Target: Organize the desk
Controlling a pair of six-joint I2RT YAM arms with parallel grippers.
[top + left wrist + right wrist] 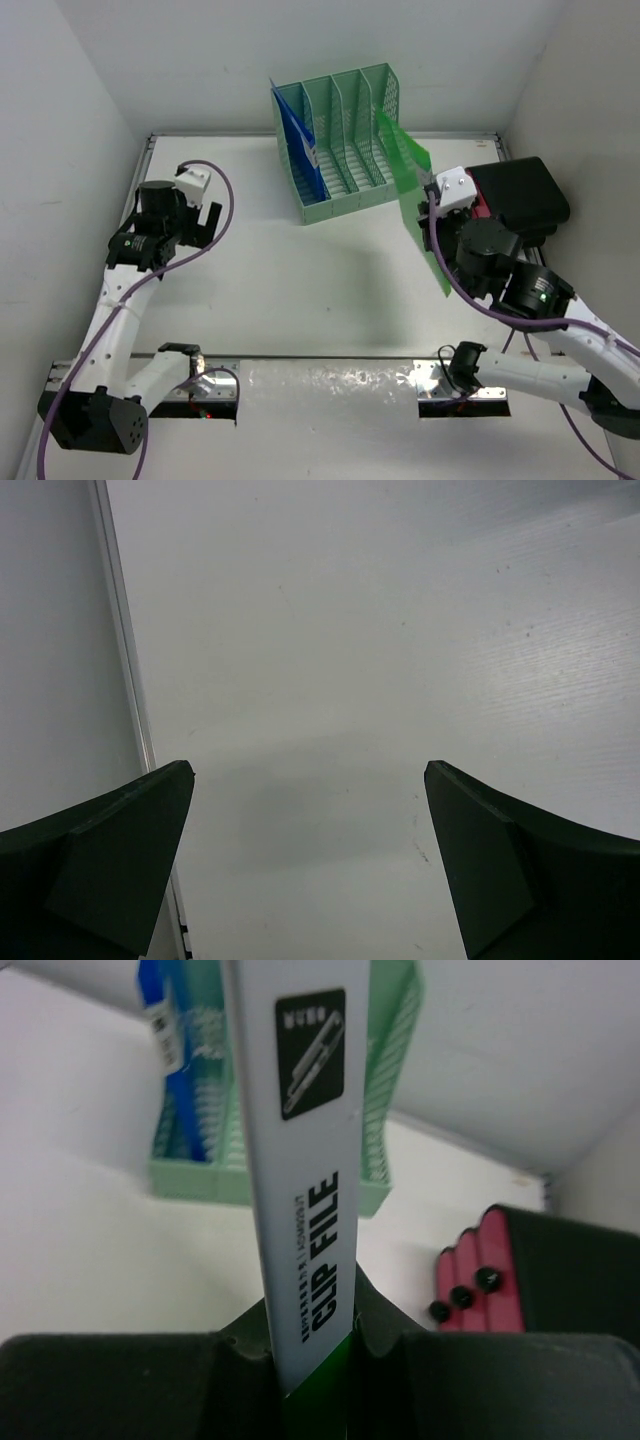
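The desk surface [300, 290] is lying as a wide white rectangle between the two arm bases at the near edge and the back wall, and most of it is showing bare.

At its far middle a mint-green mesh file rack [345, 150] is standing upright with its open slots facing the arms, so files can go in from the near side. A blue folder [300, 145] is sitting on edge in the leftmost compartment. The other compartments are showing no contents in the overhead view.

Just right of the rack, the right gripper [315, 1345] is clamping narrowly on the lower spine of a green clip file [300, 1160]. The file is being carried on edge, with its labelled spine facing away from the rack. That orientation suits a narrow slot, so the step in hand is probably filing. Its far corner is overlapping the rightmost compartment [385, 120] in the overhead view. Whether it is entering that slot or only standing in front cannot be determined.

Beside the right arm, a black case with a pink edge [520, 195] is resting at the right margin, apart from the rack.

The left gripper [310, 810] is hanging over bare surface near the left rail, jaws spread wide and gripping nothing, well clear of the rack.
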